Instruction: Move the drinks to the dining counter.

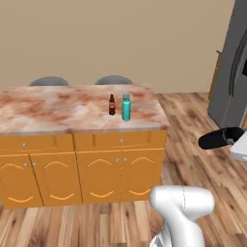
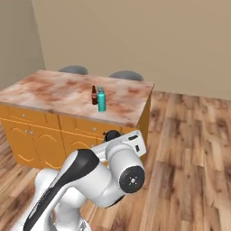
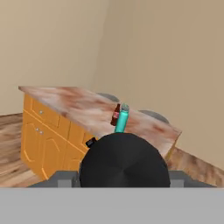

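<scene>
The hand (image 1: 235, 144) grips the black flask (image 1: 217, 138), held sideways out beyond the right end of the table (image 1: 58, 108), where the brown bottle (image 1: 112, 104) and teal bottle (image 1: 126, 107) stand side by side; the left base view shows the flask's length, the hand view its round end.
</scene>
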Motion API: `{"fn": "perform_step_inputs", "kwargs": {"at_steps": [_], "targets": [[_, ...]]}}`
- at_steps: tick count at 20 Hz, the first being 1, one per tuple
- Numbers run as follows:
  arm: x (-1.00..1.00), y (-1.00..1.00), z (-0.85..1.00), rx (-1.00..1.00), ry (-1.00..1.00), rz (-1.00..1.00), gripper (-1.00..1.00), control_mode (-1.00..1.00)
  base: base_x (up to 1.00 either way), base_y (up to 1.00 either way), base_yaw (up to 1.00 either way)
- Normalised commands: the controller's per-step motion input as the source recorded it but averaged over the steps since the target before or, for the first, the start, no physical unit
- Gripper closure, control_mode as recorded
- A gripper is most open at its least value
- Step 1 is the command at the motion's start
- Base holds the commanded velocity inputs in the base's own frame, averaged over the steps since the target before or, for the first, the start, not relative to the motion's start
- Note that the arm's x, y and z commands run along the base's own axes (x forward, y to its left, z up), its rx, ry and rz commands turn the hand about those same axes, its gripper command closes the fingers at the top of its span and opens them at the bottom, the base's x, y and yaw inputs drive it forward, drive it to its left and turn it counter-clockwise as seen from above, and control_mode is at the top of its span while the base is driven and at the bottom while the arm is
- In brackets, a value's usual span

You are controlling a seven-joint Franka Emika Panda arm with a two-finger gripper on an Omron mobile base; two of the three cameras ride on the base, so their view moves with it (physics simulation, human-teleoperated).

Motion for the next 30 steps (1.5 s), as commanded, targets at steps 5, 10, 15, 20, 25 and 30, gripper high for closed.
{"fn": "perform_step_inputs", "kwargs": {"at_steps": [5, 10, 15, 20, 25, 30], "targets": [[0.0, 0.0, 0.0, 0.0, 0.0, 0.0, 1.0, 1.0, 0.12, 0.59, 0.35], [0.0, 0.0, 0.0, 0.0, 0.0, 0.0, 1.0, 1.0, 0.46, 0.06, 0.06], [0.0, 0.0, 0.0, 0.0, 0.0, 0.0, 1.0, 1.0, 0.63, 0.0, 0.05], [0.0, 0.0, 0.0, 0.0, 0.0, 0.0, 1.0, 1.0, 0.74, 0.0, 0.03], [0.0, 0.0, 0.0, 0.0, 0.0, 0.0, 1.0, 1.0, 0.68, -0.04, 0.01], [0.0, 0.0, 0.0, 0.0, 0.0, 0.0, 1.0, 1.0, 0.6, -0.12, 0.0]]}}
